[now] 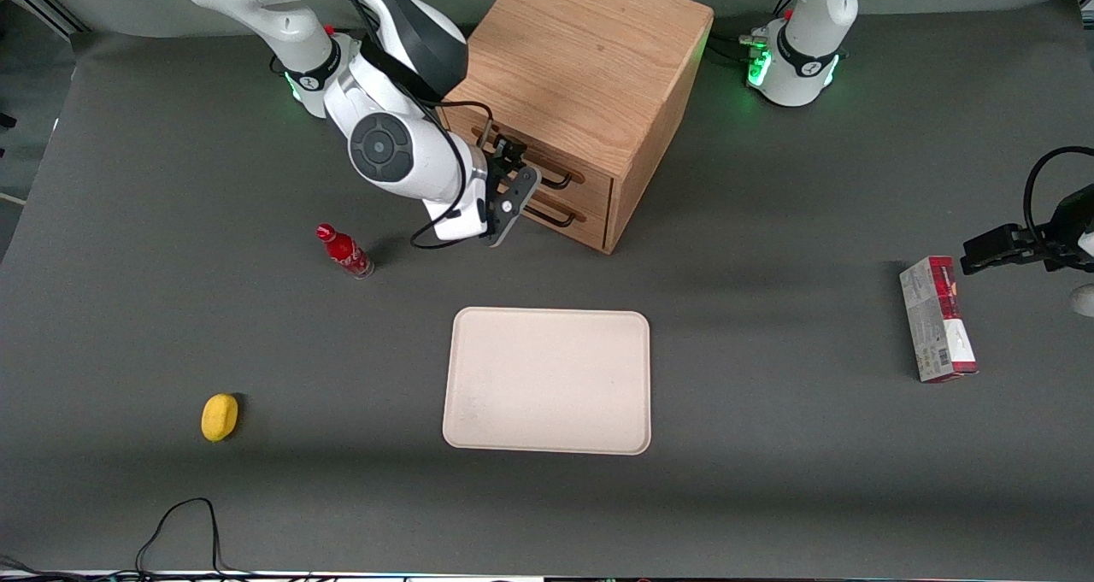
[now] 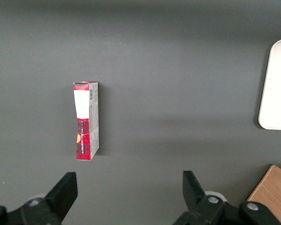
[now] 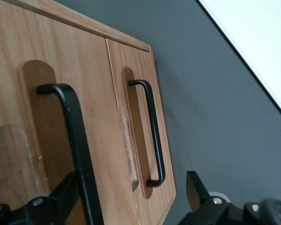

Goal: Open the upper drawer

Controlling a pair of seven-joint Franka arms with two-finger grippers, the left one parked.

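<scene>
The wooden cabinet [image 1: 581, 69] stands at the back of the table with its two drawers facing the working arm's end. The upper drawer [image 1: 547, 159] looks closed, and its black handle [image 1: 560, 176] sits above the lower drawer's handle [image 1: 555, 217]. My right gripper [image 1: 513, 176] is open right in front of the drawer fronts, at the height of the upper handle. In the right wrist view the gripper [image 3: 131, 197] has the upper handle [image 3: 77, 140] just inside one finger [image 3: 65, 194]. The lower drawer's handle [image 3: 152, 136] lies between the fingers, farther off. Nothing is gripped.
A small red bottle [image 1: 344, 251] lies beside the arm, nearer the camera. A cream tray [image 1: 547, 381] sits mid-table, a yellow object [image 1: 220, 416] toward the working arm's end, and a red box [image 1: 938, 319] toward the parked arm's end, also in the left wrist view [image 2: 86, 120].
</scene>
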